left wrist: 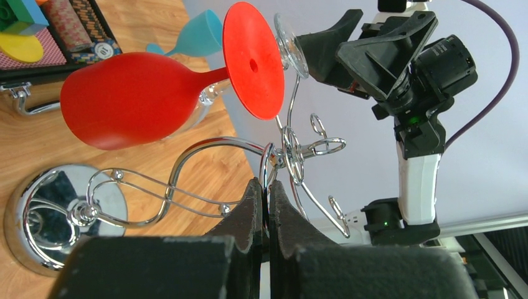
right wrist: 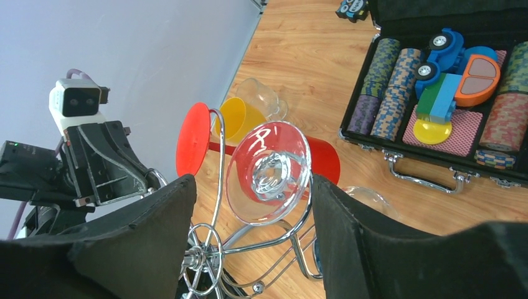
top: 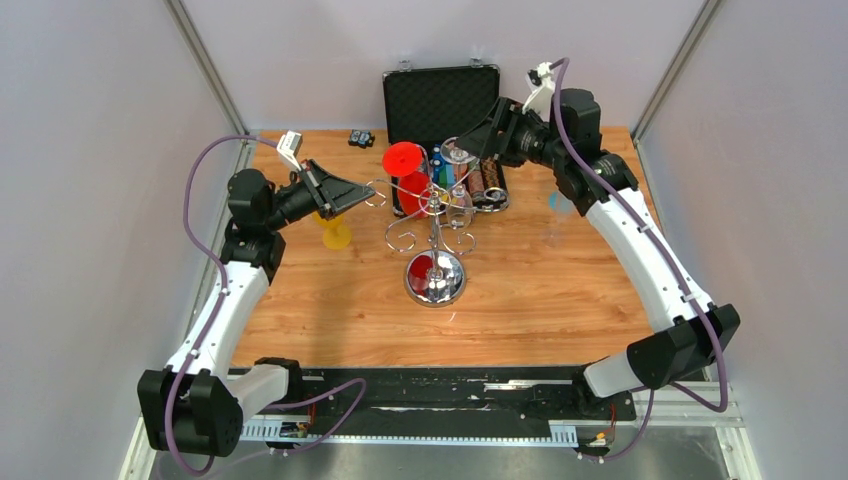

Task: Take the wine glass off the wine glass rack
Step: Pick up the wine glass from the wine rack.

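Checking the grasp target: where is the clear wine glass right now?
In the right wrist view, the clear wine glass hangs on the wine glass rack, its foot between the right gripper's open fingers, beside the red wine glass.

1. I saw the right gripper (right wrist: pixel 252 193) open w/ the foot of the clear wine glass (right wrist: pixel 269 171) btwn its fingers. There was a thin gap on one side and almost none on the other.
2. The red wine glass (left wrist: pixel 124 99) hung on the next arm, foot just beside the clear one, blocking that side.
3. Wire arms of the wine glass rack (top: pixel 434 280) curled under and around both feet.
4. The left gripper (left wrist: pixel 269 187) was clamped on a wire arm, filling the rack's left approach.
5. The black chip case (top: pixel 440 95) stood open right behind the rack, so little room there.
6. A yellow glass (top: pixel 336 232) sat under the left arm, a blue glass (left wrist: pixel 199 34) near the right.
7. Widest room was bare table (top: pixel 540 300) on the near side of the base.
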Robot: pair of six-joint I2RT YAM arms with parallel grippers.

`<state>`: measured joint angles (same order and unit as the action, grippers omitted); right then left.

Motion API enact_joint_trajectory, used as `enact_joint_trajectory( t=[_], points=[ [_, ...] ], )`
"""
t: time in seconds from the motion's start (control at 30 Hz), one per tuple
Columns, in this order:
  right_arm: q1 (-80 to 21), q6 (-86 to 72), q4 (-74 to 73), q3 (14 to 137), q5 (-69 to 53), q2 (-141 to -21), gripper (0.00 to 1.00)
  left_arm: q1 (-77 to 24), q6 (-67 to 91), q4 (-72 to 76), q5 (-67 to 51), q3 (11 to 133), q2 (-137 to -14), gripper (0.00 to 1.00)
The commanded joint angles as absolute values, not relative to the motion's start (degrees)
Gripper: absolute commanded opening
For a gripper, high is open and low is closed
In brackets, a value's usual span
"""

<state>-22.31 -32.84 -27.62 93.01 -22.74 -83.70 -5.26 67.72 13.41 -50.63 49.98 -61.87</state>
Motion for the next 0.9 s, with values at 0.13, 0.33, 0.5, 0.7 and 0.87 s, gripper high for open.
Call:
enact_joint_trajectory(
  t=[0.13,0.33,0.5,0.7,0.87],
  points=[
    [-22.2,-34.8,-20.7,92.9,-26.9,-82.9,0.65,-5.3,62.0,12.7,-52.4,49.0,-60.7,0.0],
    [-22.1,-36.0,-19.7,92.1,-28.0,-83.3,0.65,-5.3,61.9,13.0,-52.4,48.6,-60.8,0.0],
    [-22.1,-38.2,-18.5,91.2,-29.6,-83.3,0.64,-5.3,62.0,13.4,-52.4,48.0,-61.1,0.0],
    [-22.1,-40.5,-17.3,89.8,-30.6,-83.3,0.62,-5.3,61.5,13.6,-52.3,47.4,-61.6,0.0],
    [-22.2,-41.8,-17.2,89.8,-31.8,-83.6,0.58,-5.3,61.9,14.8,-52.8,47.2,-62.6,0.0]
  ],
)
